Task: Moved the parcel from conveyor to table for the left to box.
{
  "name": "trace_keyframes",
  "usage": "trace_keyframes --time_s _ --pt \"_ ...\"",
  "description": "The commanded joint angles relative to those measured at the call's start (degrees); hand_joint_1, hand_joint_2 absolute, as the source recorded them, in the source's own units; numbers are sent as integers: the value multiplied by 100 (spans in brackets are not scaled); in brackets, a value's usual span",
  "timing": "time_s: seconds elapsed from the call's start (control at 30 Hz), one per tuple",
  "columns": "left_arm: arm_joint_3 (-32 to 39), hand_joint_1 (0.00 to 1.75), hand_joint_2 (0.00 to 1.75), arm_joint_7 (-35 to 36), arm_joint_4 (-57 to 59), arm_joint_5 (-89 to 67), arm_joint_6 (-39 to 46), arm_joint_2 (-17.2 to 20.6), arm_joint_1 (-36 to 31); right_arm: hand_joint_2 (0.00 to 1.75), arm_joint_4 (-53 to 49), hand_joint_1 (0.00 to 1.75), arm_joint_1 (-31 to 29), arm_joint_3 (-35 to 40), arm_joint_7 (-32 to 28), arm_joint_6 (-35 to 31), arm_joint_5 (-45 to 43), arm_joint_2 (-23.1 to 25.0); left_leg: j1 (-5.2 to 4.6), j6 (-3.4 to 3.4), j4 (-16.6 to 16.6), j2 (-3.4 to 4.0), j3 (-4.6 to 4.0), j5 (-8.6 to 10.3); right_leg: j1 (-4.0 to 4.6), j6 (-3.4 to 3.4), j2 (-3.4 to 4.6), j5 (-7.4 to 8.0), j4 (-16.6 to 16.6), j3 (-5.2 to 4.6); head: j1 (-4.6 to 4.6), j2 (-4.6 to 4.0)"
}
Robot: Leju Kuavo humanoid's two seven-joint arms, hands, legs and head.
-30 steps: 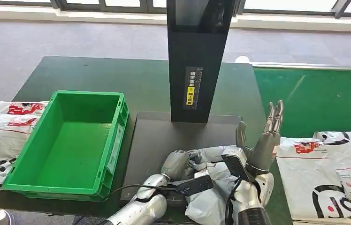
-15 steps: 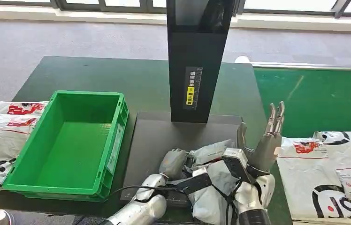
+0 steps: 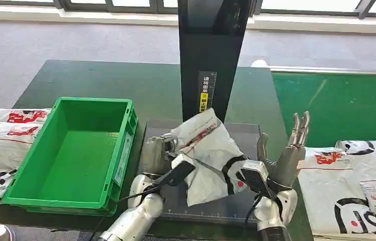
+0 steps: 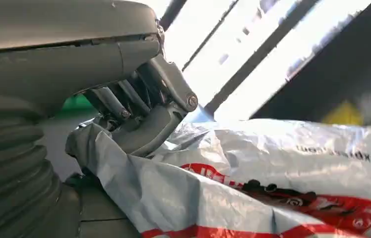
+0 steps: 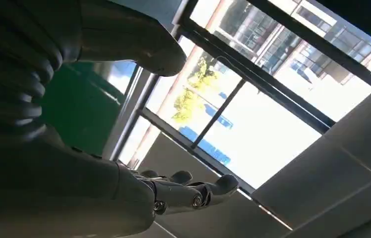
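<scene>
Lifting: left hand (image 3: pixel 157 150) grips the parcel (image 3: pixel 207 150) by one edge, raised clear of the dark scale plate (image 3: pixel 246 133) so it can swing toward 9 o'clock.
Destination: green crate (image 3: pixel 75 150) waits open-topped just beside the plate.
Right hand (image 3: pixel 286 150): fingers spread upward, holding nothing, kept out of the parcel's way.
Supply: more parcels (image 3: pixel 347 175) lie on the conveyor at 3 o'clock.

- Bright daylight comes from the windows (image 3: pixel 125 4) beyond the far edge of the table (image 3: pixel 100 83).
- Head view sharp, shadows soft.
- Left wrist view: windows blown out white, parcel (image 4: pixel 273 173) slightly blurred.
- Right wrist view: fingers (image 5: pixel 188 193) dark against glaring glass.
</scene>
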Motion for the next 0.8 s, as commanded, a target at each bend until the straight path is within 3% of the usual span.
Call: trace_keyframes --time_s 0.03,0.27,0.43,0.8 --pt "1573 175 175 -94 -1557 -122 9 -92 712 175 175 0 -217 -263 11 17 -49 51 -1 -1 -10 15 13 -4 1 -5 11 0 -9 9 0 0" --pt "1777 175 175 21 -1964 -362 9 -92 860 175 216 0 -251 -219 11 17 -81 27 0 1 -12 7 14 -4 2 -8 1 -4 -12 16 -2 -2" --pt "2633 175 175 364 -3438 -878 9 -92 1278 175 323 0 -334 -201 11 17 -84 11 1 -1 -9 24 9 -8 4 -9 19 -2 -8 8 -2 -2" --pt "4405 175 175 -98 -3739 -243 9 -92 1376 175 213 0 -150 -177 11 17 -165 -68 4 -4 -20 11 19 -8 8 -19 4 -12 -13 19 -2 0"
